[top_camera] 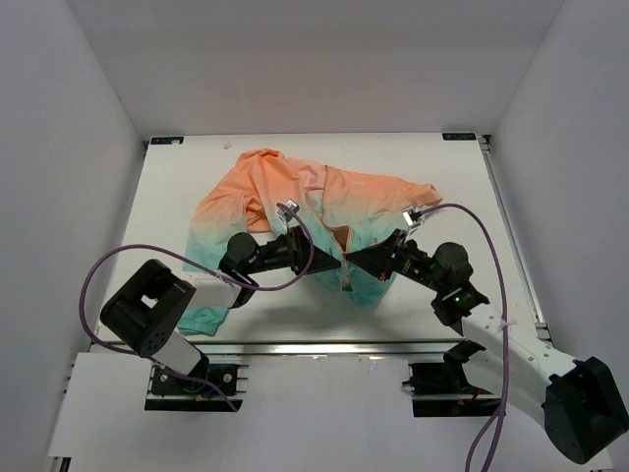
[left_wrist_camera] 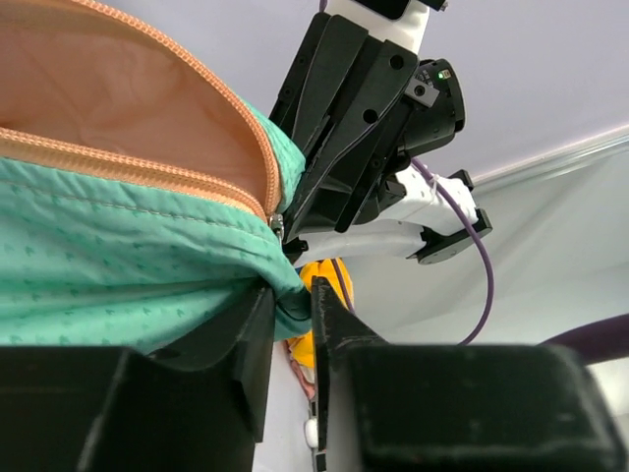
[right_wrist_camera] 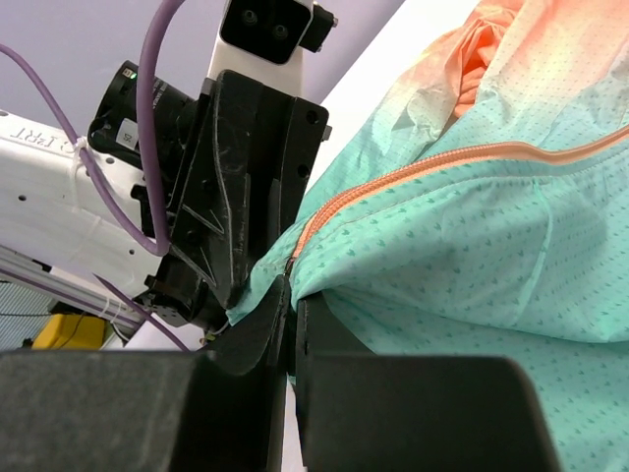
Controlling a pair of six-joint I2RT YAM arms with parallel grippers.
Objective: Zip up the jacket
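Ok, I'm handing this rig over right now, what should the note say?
Left gripper: closing on the teal hem of the thin orange-to-teal hooded fabric jacket, at the bottom end of its orange zipper.
Right gripper: shut on the same hem from the opposite side, facing the left one.
Jacket lies crumpled on the white table, teal hem nearest the arms.
Done: hem held; zipper tracks meet at the bottom.
Left: tracks gape above; zip it up.

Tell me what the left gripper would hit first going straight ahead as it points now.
The right gripper. It faces the left gripper head-on just past the jacket hem that it is pinching and the left one is closing on, at the lower end of the zipper. The gap looks short, though depth is hard to judge.
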